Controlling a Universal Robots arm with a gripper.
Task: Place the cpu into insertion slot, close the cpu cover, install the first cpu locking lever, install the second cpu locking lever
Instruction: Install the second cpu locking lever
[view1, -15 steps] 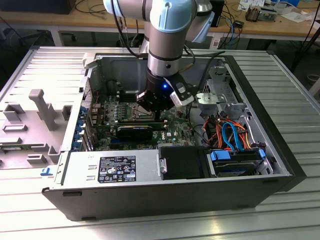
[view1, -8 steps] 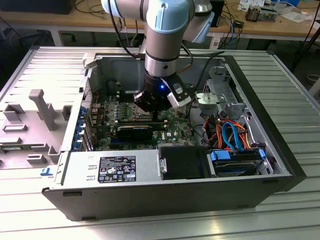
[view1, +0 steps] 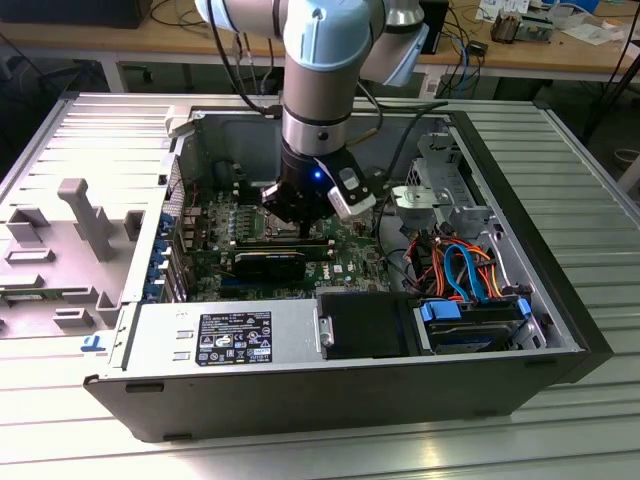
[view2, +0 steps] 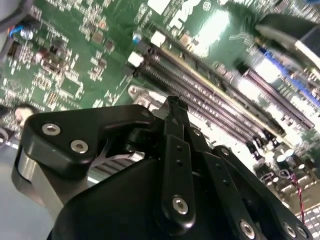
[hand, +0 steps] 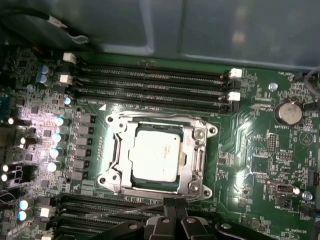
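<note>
One arm (view1: 318, 60) reaching down into open computer case (view1: 560, 300), gripper (view1: 300, 215) low over green motherboard (hand: 240, 165).

Landmark: insertion slot (hand: 104, 180), square socket with silver rim, mid-board in the first wrist view.

- cpu (hand: 155, 157): seated flat inside the socket, dull silver top facing up, faint smudges on it, no marking legible.
- cpu cover (hand: 150, 121): lying down flat over the socket, framing the chip through its window. Cannot tell whether latched.
- Thin metal rod (hand: 125, 210): running along one socket edge, just beside it, ending near the fingertips. Touching or apart, cannot tell.
- Gripper (hand: 170, 201): just outside that same socket edge, black fingers pressed together at the tips; same in the second wrist view (view2: 172, 102). Nothing seen pinched between them.
- Memory slots (hand: 150, 82): long black rows on the socket's far side from the gripper, white clips at the ends; more rows on the gripper's side.
- Coin battery (hand: 289, 114): well apart from the socket, past the end of the memory rows.

Writing: white silk-screen print scattered across the board around the socket, too fine to make out. Black label with white text and symbols (view1: 235, 338) on the silver box at the case's near wall, well apart from the socket.
</note>
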